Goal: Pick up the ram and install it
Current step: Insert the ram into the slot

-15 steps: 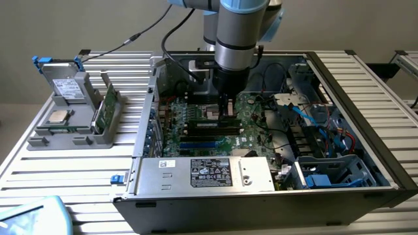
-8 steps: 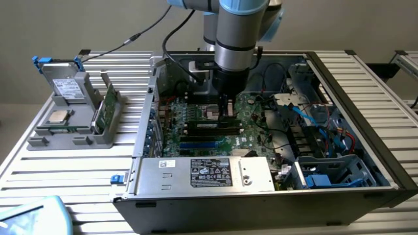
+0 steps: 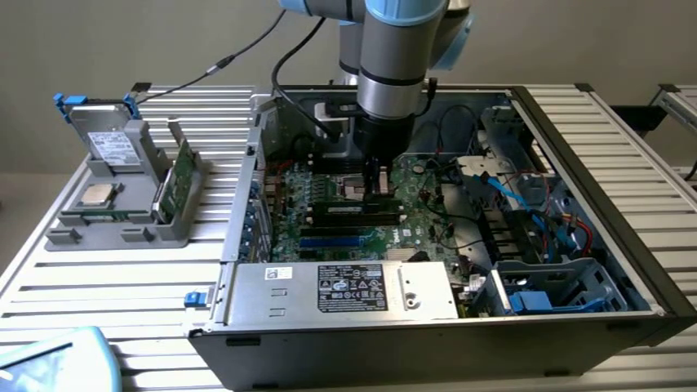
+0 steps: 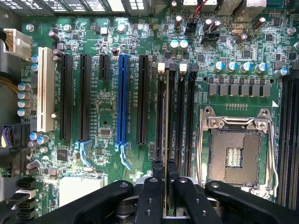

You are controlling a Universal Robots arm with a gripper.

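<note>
From my remote station: a slatted metal table (image 3: 130,286) carries an open computer case (image 3: 436,359), and the robot arm (image 3: 397,49) reaches straight down into it over the green motherboard (image 4: 106,140).

Along the near edge of the case lies a silver power supply (image 3: 338,290) with a printed label. Outside the case, on the exterior view's left, a grey holder (image 3: 77,233) stands on the table with a green card (image 3: 175,184) upright in it and a square silver processor chip (image 3: 98,193) lying flat beside that card.

On the board, an open processor socket (image 4: 236,156) sits just beside a row of black memory slots (image 4: 189,116), with a blue slot (image 4: 122,98) further along.

The claw (image 4: 166,163) is drawn narrow, its two black fingers (image 4: 158,170) pinching the ram (image 4: 167,116) by its flat faces. The ram stands on edge, lined up along one of the black memory slots near the socket, between that slot's end clips. I cannot tell whether it is pressed fully home or only resting in the slot's mouth.
</note>
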